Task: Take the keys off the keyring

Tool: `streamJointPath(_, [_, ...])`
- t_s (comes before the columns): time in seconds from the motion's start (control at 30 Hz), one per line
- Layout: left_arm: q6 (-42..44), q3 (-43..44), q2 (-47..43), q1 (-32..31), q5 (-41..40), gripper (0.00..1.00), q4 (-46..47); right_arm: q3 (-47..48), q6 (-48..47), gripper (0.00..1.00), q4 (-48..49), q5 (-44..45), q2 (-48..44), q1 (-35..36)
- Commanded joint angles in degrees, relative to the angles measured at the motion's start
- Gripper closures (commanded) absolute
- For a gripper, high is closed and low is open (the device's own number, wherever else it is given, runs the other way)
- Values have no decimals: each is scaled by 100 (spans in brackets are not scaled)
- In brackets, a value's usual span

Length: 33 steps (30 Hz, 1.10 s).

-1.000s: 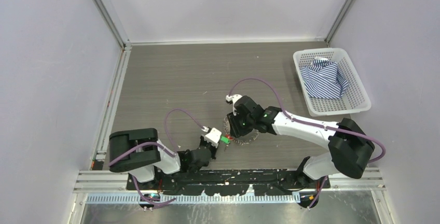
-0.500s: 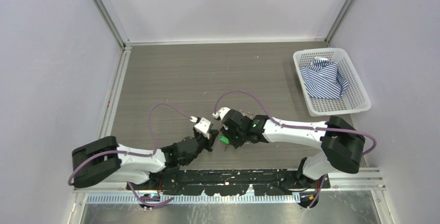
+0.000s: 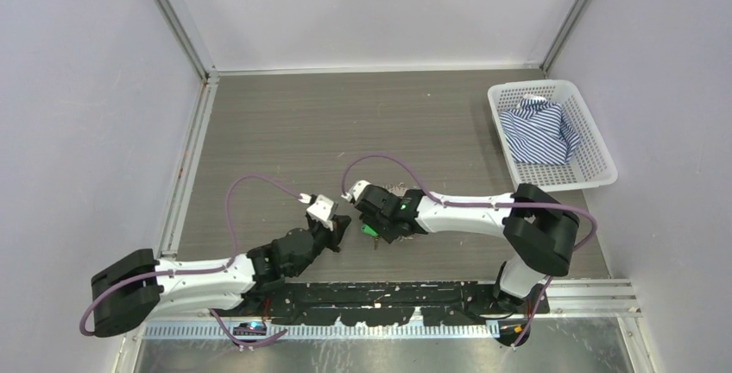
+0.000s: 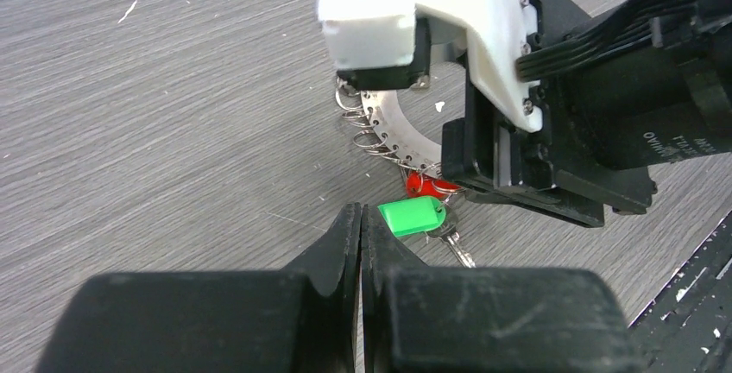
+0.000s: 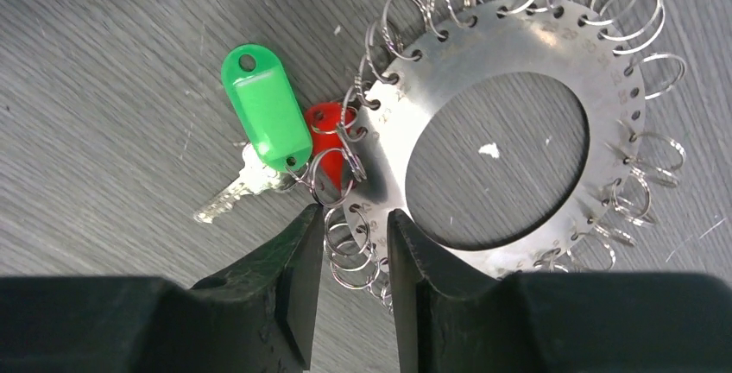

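Keyring [image 5: 526, 49], a flat silvery metal plate with an open centre and many small wire split rings threaded through holes along its rim, is seen lying flat on the grey wood-grain desk [image 5: 104, 62], between the 2 arms. At the plate's 9 o'clock in the right wrist view, 1 silvery metal key [image 5: 226, 199] is linked to it by split rings. An oblong bright green plastic tag [image 5: 266, 105] and a small red plastic tag [image 5: 324, 123] are attached alongside.

The step in hand is judged to be steadying the plate so that the key's split ring can be worked loose. This would be done well if the plate were pinned close to that ring and the ring's coil prised apart rather than pulled.

The right gripper [image 5: 354, 216] is held about a third open over the rim at 7 o'clock, with some split rings lying between its fingers. Nothing is grasped, and contact cannot be confirmed. The left gripper [image 4: 360, 218] is clenched on nothing, and the green tag is found just beside its tip at 3 o'clock.
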Motion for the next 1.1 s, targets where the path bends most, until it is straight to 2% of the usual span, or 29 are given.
streamJointPath(0.0, [-82,-86,-232,51,-28,100,-87,352,-258,63,99,222,170,69])
streamJointPath(0.13, [-98,-133,-290,84,-11,100,-76,420,-308,67,242,136,198,64])
streamJointPath(0.47, [-160,-175,-261,122,106,99,-36,588,-324,85,466,-132,316,-75])
streamJointPath(0.57, [-165,-139,-212,136,241,100,-17,598,-286,97,450,-268,261,-151])
streamJointPath(0.6, [-169,-132,-195,135,334,99,-6,583,-268,99,469,-314,220,-177])
streamJointPath(0.7, [-208,-122,-61,135,431,99,126,593,-231,97,436,-404,150,-249])
streamJointPath(0.77, [-215,-90,66,146,477,100,178,539,-211,83,411,-468,98,-269])
streamJointPath(0.87, [-230,-33,221,144,521,99,279,417,-146,71,426,-514,1,-304])
streamJointPath(1.07, [-240,13,384,155,560,99,356,353,-132,71,374,-555,-47,-314])
